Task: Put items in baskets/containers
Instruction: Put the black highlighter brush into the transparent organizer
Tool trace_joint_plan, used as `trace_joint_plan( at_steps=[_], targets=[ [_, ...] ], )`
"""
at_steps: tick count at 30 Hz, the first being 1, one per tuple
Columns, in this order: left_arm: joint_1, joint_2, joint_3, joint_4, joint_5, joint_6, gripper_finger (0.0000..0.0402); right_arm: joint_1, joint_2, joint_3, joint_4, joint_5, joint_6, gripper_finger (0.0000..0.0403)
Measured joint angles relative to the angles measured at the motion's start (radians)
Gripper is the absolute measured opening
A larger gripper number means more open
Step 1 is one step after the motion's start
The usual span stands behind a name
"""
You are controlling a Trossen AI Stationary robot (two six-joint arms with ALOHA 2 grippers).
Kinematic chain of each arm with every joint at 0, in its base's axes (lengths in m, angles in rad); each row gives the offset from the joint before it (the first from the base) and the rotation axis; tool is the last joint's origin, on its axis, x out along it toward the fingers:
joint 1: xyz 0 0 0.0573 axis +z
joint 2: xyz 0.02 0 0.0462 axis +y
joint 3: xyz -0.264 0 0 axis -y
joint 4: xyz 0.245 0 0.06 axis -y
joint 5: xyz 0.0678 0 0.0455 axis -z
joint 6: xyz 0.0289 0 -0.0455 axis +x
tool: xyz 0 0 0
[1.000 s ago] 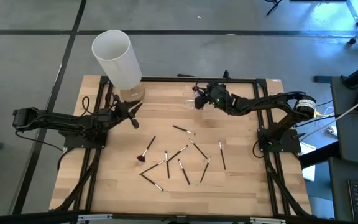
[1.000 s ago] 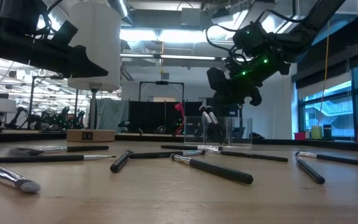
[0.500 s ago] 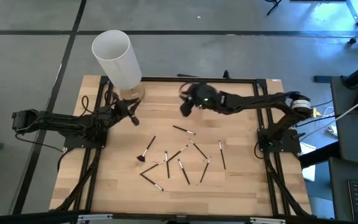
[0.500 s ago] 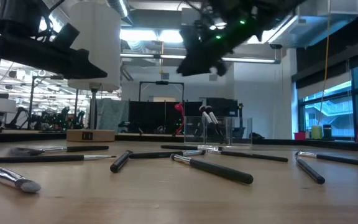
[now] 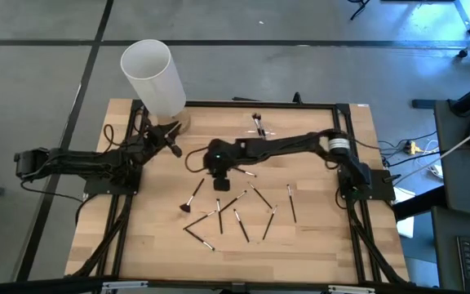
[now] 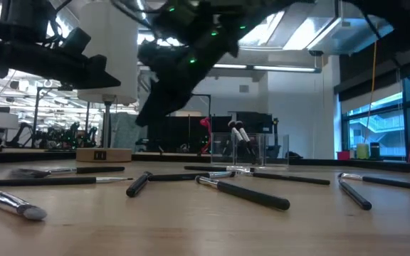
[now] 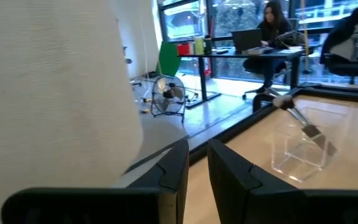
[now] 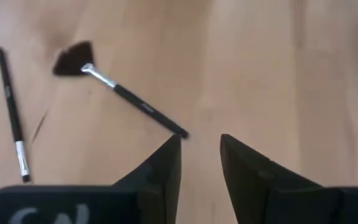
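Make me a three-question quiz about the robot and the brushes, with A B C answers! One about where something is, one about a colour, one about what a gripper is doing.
1. Where is the right gripper?
A. over the loose makeup brushes
B. by the white cylinder
C. off the table

2. What colour is the fan brush handle?
A. red
B. black
C. white

3. What does the right gripper hold?
A. a jar
B. a brush
C. nothing

Answers: 1 A, the high view shows it above the scattered brushes. 2 B, the right wrist view shows a black handle. 3 C, its fingers are apart with bare wood between them.
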Motion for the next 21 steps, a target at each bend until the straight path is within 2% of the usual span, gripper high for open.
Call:
trace_joint_plan(
  at_steps=[5, 11, 16, 21],
  targets=[
    [0.035, 0.0, 0.0, -0.003, -0.001, -0.011, 0.0056, 0.009, 0.104, 0.144, -0.042, -0.067, -0.093, 0.0112],
    [0.057, 0.0, 0.0, -0.053, -0.053, -0.113, 0.0056, 0.021, 0.219, 0.264, -0.018, -0.178, -0.153, 0.0112],
    [0.074, 0.0, 0.0, -0.053, -0.048, -0.114, 0.0056, 0.034, 0.302, 0.314, -0.014, -0.245, -0.201, 0.0113],
    [0.075, 0.0, 0.0, -0.03, -0.049, -0.113, 0.0056, 0.057, 0.335, 0.318, -0.007, -0.234, -0.25, 0.0113]
  ],
)
